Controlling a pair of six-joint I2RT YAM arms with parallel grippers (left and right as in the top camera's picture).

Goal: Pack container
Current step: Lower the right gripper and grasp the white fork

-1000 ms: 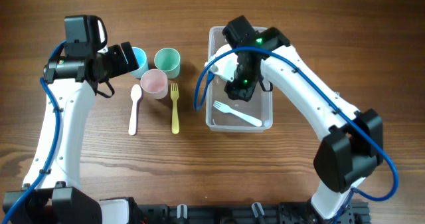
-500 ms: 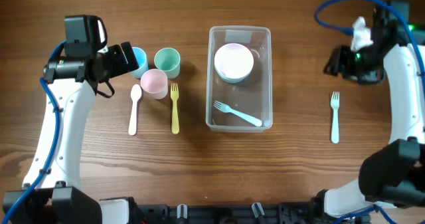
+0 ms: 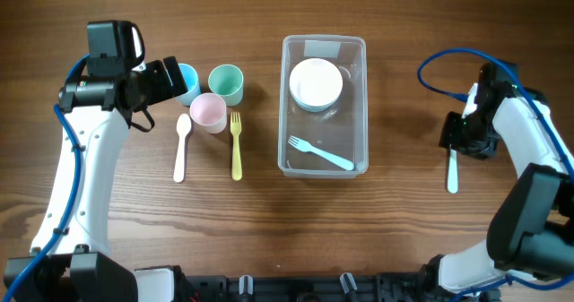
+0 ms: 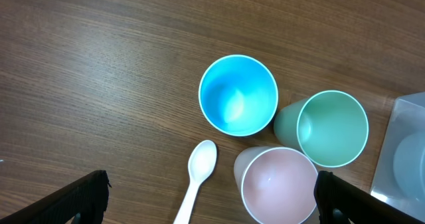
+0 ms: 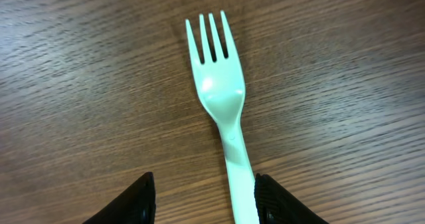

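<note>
Right tool [image 5: 204, 199] is descending from 2 o'clock onto the fork [image 5: 222, 98] at 3 o'clock of the container [image 3: 345, 123], jaws apart, straddling its handle. Container is sitting central on the worktop [image 3: 404, 230], holding a bowl [image 3: 316, 82]. Left tool [image 4: 211, 196], apart, is hovering over cups [image 4: 239, 94]. Fork pick-up is looking imminent.

The left arm [image 3: 76, 176] runs far along the left side, wrist bent rightward, left gripper [image 4: 211, 189] spread wide. The right arm [image 3: 525, 136] folds in from the right, right gripper [image 5: 204, 199] aimed straight down, fingers [image 5: 141, 199] parted.
</note>
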